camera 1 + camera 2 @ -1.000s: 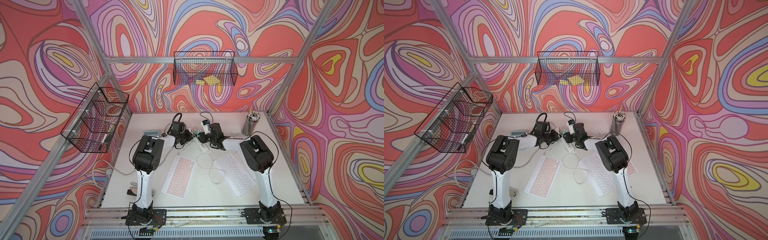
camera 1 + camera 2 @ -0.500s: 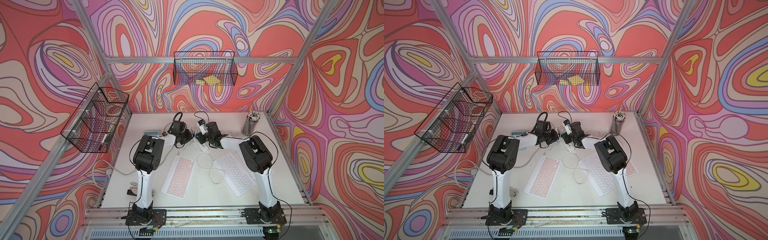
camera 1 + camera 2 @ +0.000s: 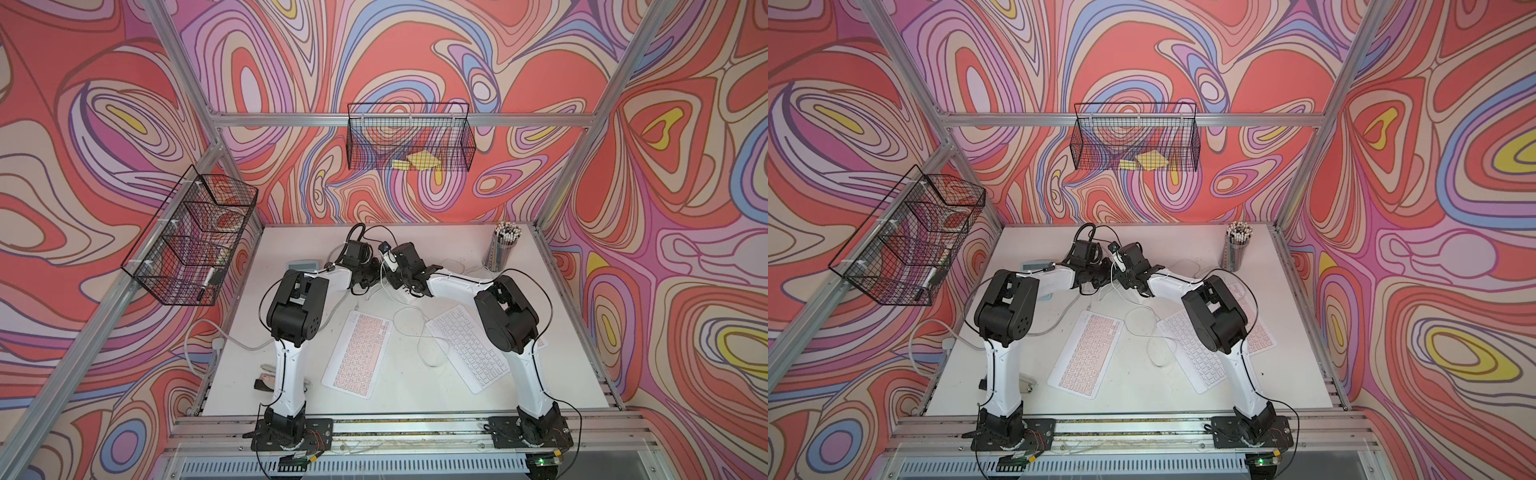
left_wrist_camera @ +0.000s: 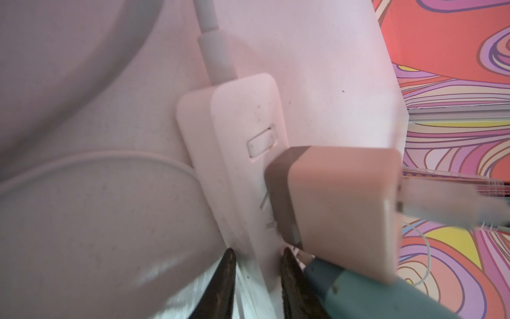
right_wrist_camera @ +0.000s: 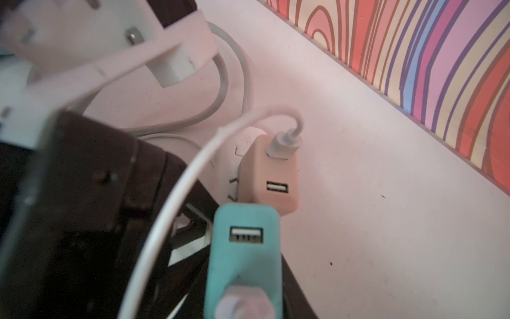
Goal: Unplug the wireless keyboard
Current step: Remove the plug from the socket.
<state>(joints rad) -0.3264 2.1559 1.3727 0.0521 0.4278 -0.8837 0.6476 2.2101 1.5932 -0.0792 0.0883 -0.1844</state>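
My left gripper (image 4: 258, 251) sits part open at the power strip (image 4: 242, 124) near the desk's (image 3: 457, 237) back edge. I judge it braces the strip so the teal charger can come off. The right gripper (image 3: 392, 276) holds the teal charger. The pink keyboard (image 3: 359, 353) and white keyboard (image 3: 469, 349) lie nearer the front edge.

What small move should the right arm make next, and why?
Probably the right gripper should pull the teal charger straight off the power strip: its jaws seem closed on it, the charger sits against the strip, and the left gripper sits part open at the strip.
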